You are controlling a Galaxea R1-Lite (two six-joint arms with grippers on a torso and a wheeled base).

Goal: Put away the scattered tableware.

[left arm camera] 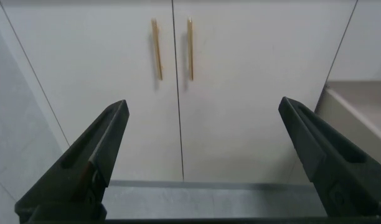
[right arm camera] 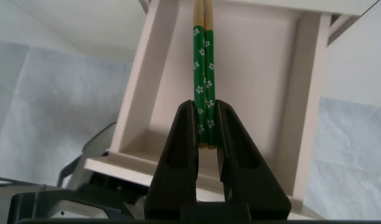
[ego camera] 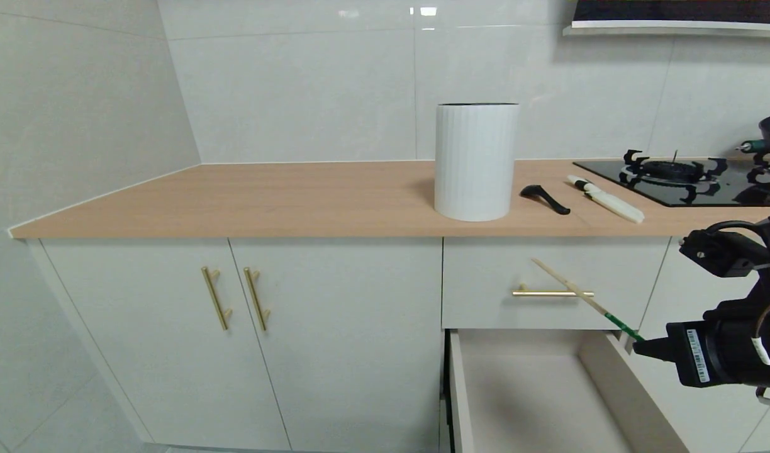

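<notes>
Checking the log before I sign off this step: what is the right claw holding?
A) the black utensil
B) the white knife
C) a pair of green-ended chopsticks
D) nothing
C: the right claw is shut on the green-ended chopsticks, by the open drawer.

Head view: high, frontal, facing countertop (ego camera: 234, 201) and cabinets. Left wrist: low, near the 2 doors (left arm camera: 240, 112). Right wrist: close above open drawer (right arm camera: 253, 74); head view shares both.

A home kitchen: a wood-topped bench (ego camera: 297, 201) runs along white wall tiles (ego camera: 297, 88), with a gas hob (ego camera: 674, 176) under a hood (ego camera: 674, 22) and white cupboards (ego camera: 171, 352) with brass handles (ego camera: 215, 306) below.
</notes>
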